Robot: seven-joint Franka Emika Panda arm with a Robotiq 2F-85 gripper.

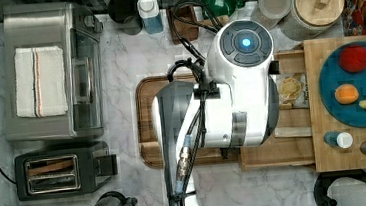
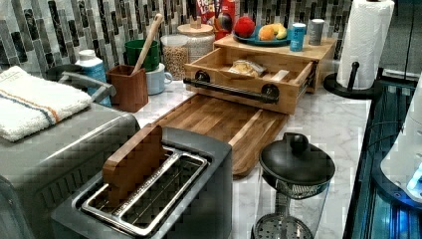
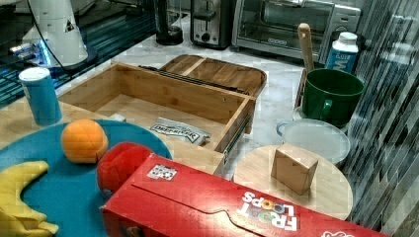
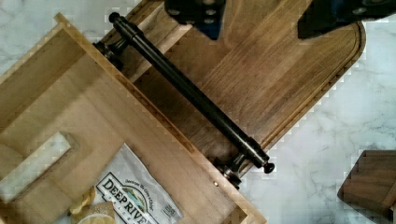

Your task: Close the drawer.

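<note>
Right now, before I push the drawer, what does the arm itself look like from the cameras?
In the top view the arm is glossy white with grey joint sections. A round dark-grey cap with a glowing blue light sits on top. Black cables loop along it, and a metal connector runs down the grey link. In the wrist view the gripper has dark jaws, one edged in blue.

drawer (image 2: 249,79) pulled out, handle bar (image 4: 189,93) uncovered | dark board (image 2: 219,122) lying flat before it, bare, room left above | gripper (image 4: 261,16) part open over board, beside bar | chip bag (image 4: 135,191) held inside drawer
</note>
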